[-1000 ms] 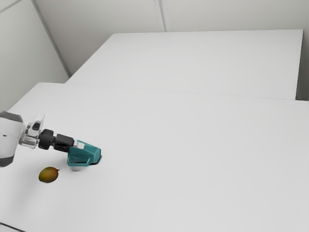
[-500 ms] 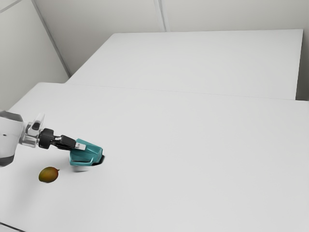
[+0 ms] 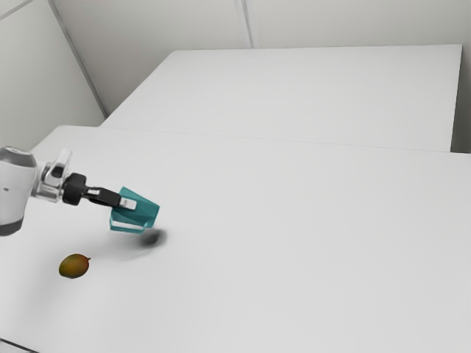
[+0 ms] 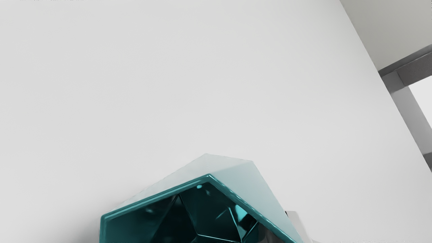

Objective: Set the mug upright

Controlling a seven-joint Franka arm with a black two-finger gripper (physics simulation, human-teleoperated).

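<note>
The teal faceted mug (image 3: 138,215) hangs above the table in the exterior view, its shadow on the surface below it. My gripper (image 3: 128,204) is shut on the mug's wall, reaching in from the exterior view's left. The mug is tilted, not upright. In the wrist view the open mouth of the mug (image 4: 162,222) faces the camera, showing a dark hollow inside. The gripper (image 4: 284,233) has a pale fingertip against the outer wall there; the other fingertip is mostly hidden by the mug.
A mango-like fruit (image 3: 74,266) lies on the white table (image 3: 294,257), nearer the exterior view's bottom edge than the mug. Behind the table is another white surface (image 3: 309,95), with pale walls beyond. A dark line crosses the exterior view's lower left corner.
The mug has risen off the table with my gripper, also shifting slightly toward the exterior view's right. Its shadow now stands apart from it. The fruit has stayed put.
</note>
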